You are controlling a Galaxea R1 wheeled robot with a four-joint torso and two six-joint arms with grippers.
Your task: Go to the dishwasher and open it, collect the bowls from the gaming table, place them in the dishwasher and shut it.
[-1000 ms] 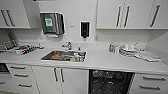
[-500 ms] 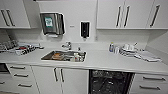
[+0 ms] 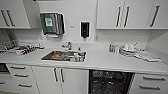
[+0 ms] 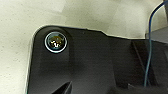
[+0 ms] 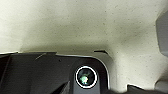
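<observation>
Below the tabletop (image 3: 105,62), toward the lower right of the head view, the dishwasher (image 3: 110,82) is seen standing open, its dark interior with racks exposed between white cabinet doors (image 3: 58,80) and drawers (image 3: 150,83). A sink (image 3: 63,56) with items inside is set into the tabletop, with a tap (image 3: 67,45) behind it. A paper dispenser (image 3: 51,23) and a dark soap dispenser (image 3: 85,29) are mounted on the wall. Stacked dishes (image 3: 128,50) are placed to the right, a rack of items (image 3: 17,48) to the left. Compared with the earlier frames, nothing is seen to have shifted. Speckled floor (image 4: 75,12) is shown in both wrist views. Whether either gripper is open or closed cannot be told.
</observation>
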